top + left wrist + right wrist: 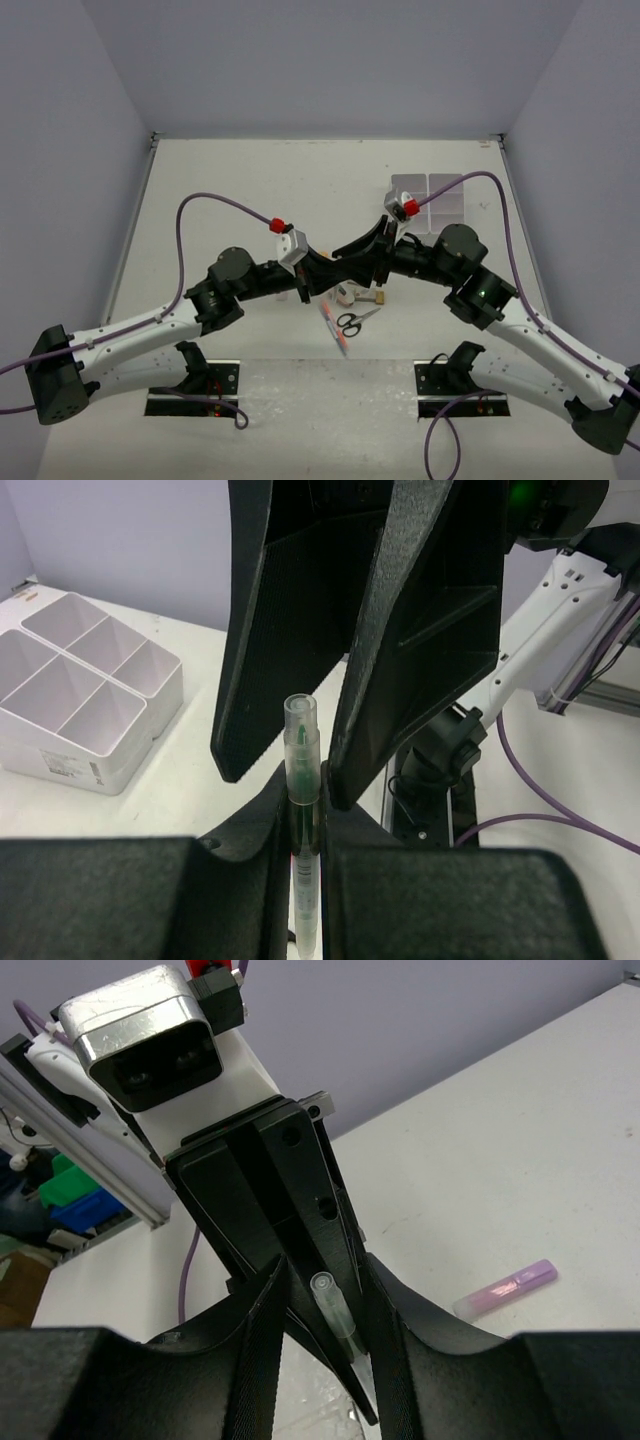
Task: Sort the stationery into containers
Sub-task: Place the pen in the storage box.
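the green pen (302, 770) is held in mid-air over the middle of the table, between the two arms. its lower barrel is clamped in the left gripper (303, 852), whose jaws are closed on it. the right gripper (325, 1278) straddles the translucent capped end, jaws open with a sliver of gap on each side. the pen looks light, stiff and slick, so it could swivel or slip if pinched by the cap alone. a hold on the barrel just under the cap seems safer. the white organiser box (430, 196) sits far right, and the scissors (352, 321) lie near centre.
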### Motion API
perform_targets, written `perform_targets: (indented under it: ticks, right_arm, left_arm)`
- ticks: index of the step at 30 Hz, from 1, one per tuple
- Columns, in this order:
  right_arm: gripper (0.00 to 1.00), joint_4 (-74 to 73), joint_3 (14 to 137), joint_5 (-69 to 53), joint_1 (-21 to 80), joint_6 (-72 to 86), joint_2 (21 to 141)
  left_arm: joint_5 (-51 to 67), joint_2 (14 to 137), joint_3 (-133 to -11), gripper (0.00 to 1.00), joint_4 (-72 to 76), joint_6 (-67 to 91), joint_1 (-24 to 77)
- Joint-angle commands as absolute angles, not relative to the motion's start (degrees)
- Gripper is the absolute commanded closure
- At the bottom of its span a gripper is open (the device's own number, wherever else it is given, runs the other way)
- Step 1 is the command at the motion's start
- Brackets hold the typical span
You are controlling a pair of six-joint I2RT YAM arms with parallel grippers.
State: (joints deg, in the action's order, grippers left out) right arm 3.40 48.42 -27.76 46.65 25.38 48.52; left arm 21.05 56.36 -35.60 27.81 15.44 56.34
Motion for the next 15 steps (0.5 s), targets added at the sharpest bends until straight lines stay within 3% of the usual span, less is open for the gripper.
perform_targets:
  ticks: [1,3,6,9,12,13,14,15]
  right_arm:
    - [0.64,2.76,48.76,-24.47,48.60,23.35,49.69]
    - [0.71,2.31,48.95,-22.81,49.17,22.57,50.03]
    - [0.98,2.37,49.15,-21.34,49.22,21.92,49.87]
    - [1.00,2.89,48.86,-16.74,49.22,21.85,49.33]
    - [1.00,2.74,48.30,-11.58,49.22,21.62,48.68]
    - [1.00,2.59,48.08,-8.99,49.22,21.62,48.47]
    - [1.00,2.44,47.90,-6.19,49.22,21.48,48.27]
    - [1.00,2.38,47.66,-3.49,49.22,21.08,48.05]
  left_arm:
    - [18.83,55.83,-39.27,1.00,27.39,16.10,56.55]
    - [18.70,56.09,-39.92,1.00,26.46,16.65,56.51]
    - [18.26,56.36,-40.82,1.00,25.40,17.95,56.55]
    - [17.13,56.68,-41.80,0.99,23.65,18.49,56.53]
    - [15.18,56.26,-42.30,0.88,21.77,19.38,56.53]
    - [14.29,55.99,-42.45,0.82,20.93,19.51,56.56]
    - [12.91,55.69,-42.61,0.69,19.69,19.66,56.59]
    - [10.89,55.36,-42.83,0.48,17.94,19.85,56.56]
